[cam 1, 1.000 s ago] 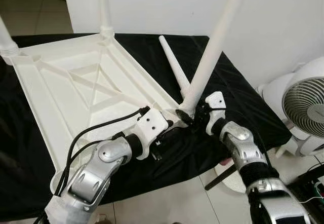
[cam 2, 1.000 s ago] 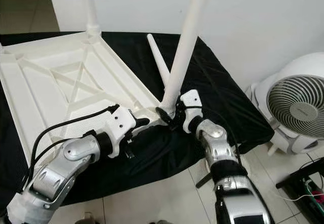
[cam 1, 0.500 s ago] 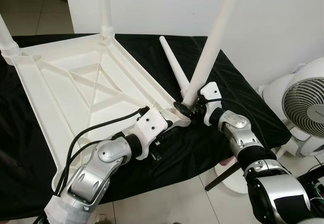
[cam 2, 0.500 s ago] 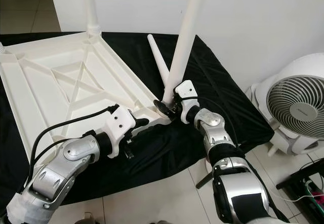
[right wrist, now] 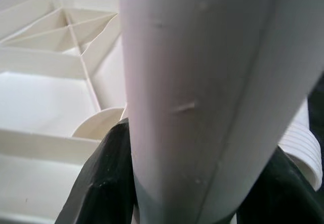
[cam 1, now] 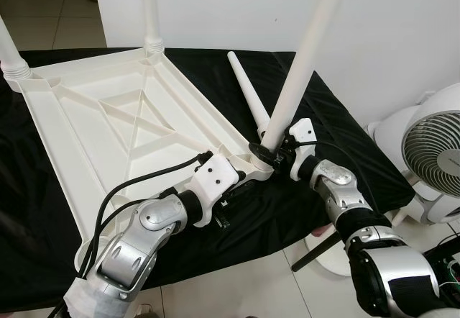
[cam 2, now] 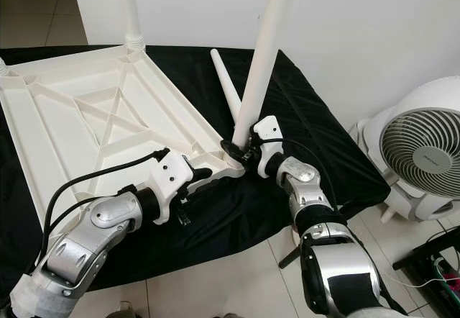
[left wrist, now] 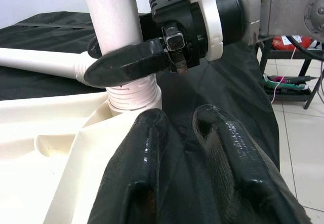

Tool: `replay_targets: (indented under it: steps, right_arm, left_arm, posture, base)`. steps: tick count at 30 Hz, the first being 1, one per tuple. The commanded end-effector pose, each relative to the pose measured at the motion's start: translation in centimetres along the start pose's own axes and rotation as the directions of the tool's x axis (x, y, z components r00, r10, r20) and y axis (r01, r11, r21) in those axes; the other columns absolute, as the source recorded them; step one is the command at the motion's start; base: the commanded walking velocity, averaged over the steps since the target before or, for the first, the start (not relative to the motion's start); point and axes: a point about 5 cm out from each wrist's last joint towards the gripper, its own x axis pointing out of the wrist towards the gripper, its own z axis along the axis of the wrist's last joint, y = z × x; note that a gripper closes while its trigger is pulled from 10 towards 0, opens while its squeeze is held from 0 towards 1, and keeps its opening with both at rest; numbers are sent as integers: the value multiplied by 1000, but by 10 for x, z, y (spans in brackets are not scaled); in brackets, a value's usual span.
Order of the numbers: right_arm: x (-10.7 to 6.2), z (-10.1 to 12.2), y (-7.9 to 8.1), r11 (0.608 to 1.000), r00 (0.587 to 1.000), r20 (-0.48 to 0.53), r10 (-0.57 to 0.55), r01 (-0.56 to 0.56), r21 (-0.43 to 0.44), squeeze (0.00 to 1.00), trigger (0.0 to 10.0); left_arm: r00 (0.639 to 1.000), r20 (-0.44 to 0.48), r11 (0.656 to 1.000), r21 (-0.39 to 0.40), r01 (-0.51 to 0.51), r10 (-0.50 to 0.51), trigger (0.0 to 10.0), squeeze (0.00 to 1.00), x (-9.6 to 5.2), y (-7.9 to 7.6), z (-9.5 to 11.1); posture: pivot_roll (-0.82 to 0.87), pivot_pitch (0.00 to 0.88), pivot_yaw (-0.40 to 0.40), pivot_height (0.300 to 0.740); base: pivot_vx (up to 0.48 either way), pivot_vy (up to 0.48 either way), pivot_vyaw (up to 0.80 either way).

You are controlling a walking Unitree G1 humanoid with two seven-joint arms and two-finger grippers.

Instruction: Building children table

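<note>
An upturned white plastic tabletop lies underside up on a table covered in black cloth, with legs already standing in its two far corners. At the near right corner the right claw is clamped around the base of a third white leg, holding it leaning in the corner socket, where its threaded end sits just above the rim. The left claw rests at the edge of the tabletop beside that corner, its two fingers close together with only a narrow gap and nothing between them. A fourth loose leg lies flat on the cloth just beyond the socket. The main risk, as I judge it, is the tilt: the leg leans slightly off upright, so turning or pushing it now could cross the threads or jam it crooked, and the long lever above the grip could pry the light tabletop up or slide it off the near edge, since the left claw only rests against it. A slip of the right claw could also drop the leg onto the loose one or toward the white fan standing on the floor to the right. No brand, label or writing can be read anywhere.
</note>
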Motion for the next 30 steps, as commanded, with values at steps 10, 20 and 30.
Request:
replay_targets:
  steps: [10, 20, 30]
  right_arm:
    - [-3, -13, 16, 926, 928, -24, -372, 372, 66, 0, 10000]
    - [-1, -8, 54, 807, 817, -53, -574, 576, 132, 0, 10000]
    - [1, 8, 79, 872, 877, -10, -480, 479, 99, 0, 10000]
  left_arm:
    - [999, -4, 999, -7, 47, -47, 10000, 0, 1, -10, 0]
    - [998, -6, 998, -4, 55, -55, 10000, 0, 3, -11, -2]
    - [999, -11, 999, 4, 39, -39, 10000, 0, 2, -6, -3]
  posture:
    - [106, 43, -124, 740]
    - [97, 33, -125, 740]
    - [94, 28, -132, 740]
  base:
    - [0, 0, 0]
    - [0, 0, 0]
    - [0, 0, 0]
